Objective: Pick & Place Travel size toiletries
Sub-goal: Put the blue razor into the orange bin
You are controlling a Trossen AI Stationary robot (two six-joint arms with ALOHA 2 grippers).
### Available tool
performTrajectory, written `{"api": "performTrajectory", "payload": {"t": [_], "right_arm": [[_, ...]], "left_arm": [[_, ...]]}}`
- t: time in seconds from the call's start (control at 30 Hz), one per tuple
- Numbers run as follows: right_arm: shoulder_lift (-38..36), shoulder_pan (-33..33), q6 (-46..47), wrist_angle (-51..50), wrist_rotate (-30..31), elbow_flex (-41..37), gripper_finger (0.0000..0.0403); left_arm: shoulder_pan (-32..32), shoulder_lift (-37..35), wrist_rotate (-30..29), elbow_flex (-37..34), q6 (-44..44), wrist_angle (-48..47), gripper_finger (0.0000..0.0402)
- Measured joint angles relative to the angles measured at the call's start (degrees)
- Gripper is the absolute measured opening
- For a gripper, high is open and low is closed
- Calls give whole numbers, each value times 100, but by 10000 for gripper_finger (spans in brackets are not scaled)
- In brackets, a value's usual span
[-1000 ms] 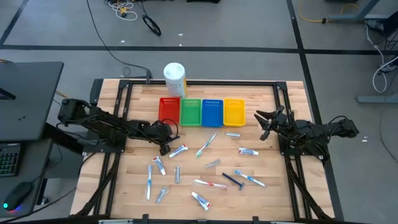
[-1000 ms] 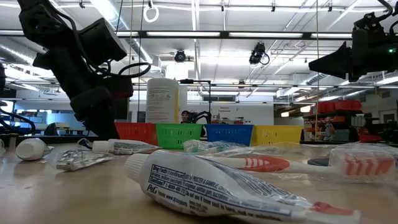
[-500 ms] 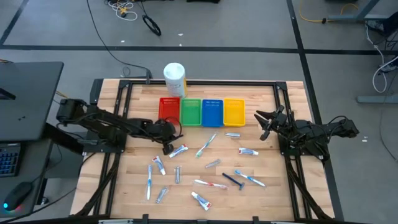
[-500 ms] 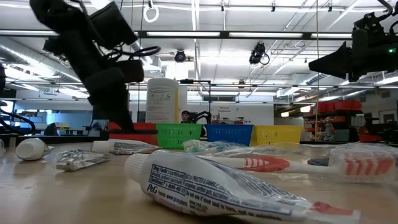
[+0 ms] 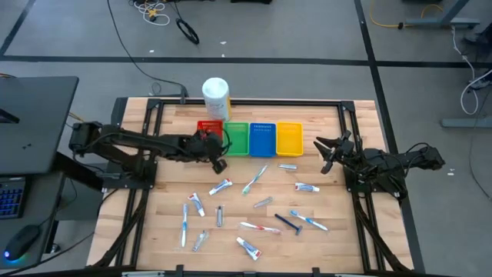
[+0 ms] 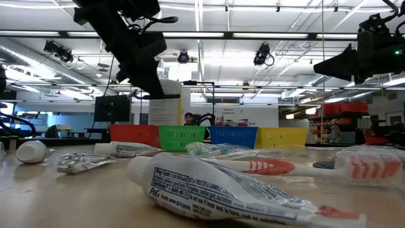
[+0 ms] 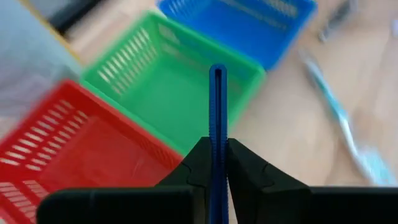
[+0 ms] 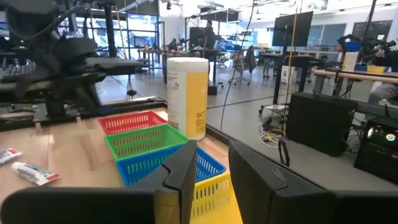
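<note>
My left gripper [image 5: 217,159] hangs above the near edge of the red bin [image 5: 207,135] and green bin [image 5: 235,138], shut on a slim blue stick-like toiletry [image 7: 217,106]. In the low view it [image 6: 149,82] is high above the table. My right gripper [image 5: 327,154] waits open at the table's right side, level with the yellow bin [image 5: 289,138]. White tubes [image 5: 221,185], toothbrushes [image 5: 256,178], a dark blue razor [image 5: 286,222] and a silvery tube [image 5: 263,202] lie flat on the wood. My left gripper pinches the blue item between its two fingers [image 7: 199,165], which come from above. The item's free end [image 7: 217,71] sticks out past the fingertips, seen edge-on. It is lifted clear, over the border of the red and green bins.
Four bins stand in a row at the far side: red, green, blue [image 5: 262,138], yellow. A large white canister [image 5: 216,96] stands behind the red bin. More tubes lie close to the low camera [image 6: 215,190]. Bare wood shows right of the yellow bin.
My left gripper has risen from the table near the white tube and swung toward the far edge, ending above the red and green bins with the blue item in its fingers. The right arm has kept still.
</note>
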Motion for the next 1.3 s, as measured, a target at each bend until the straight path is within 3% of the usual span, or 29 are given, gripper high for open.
{"api": "performTrajectory", "payload": {"t": [0.23,0.6,1.3], "right_arm": [[0,0,0,0,-2,0,102],[0,-1,0,-2,-7,0,102],[94,-1,-22,-2,201,0,102]], "left_arm": [[659,0,-299,26,-374,-172,37],[1396,69,-301,-16,-496,-344,37],[1484,437,-142,-584,-982,269,37]]}}
